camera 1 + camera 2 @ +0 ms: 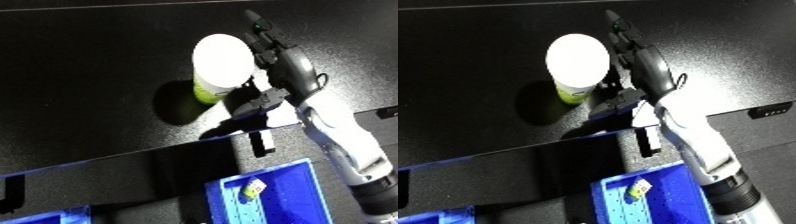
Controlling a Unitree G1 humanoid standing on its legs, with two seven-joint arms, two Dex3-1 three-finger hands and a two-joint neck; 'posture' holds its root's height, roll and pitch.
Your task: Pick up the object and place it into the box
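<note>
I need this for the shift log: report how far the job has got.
Done: nothing placed; the white-lidded cup with a green and white body stands upright on the black table. In hand: the right hand is beside the cup, fingers straight along its side, thumb below; whether it is gripped is unclear. Left: lifting it and carrying it to the blue bin, which already holds a small yellowish item.
</note>
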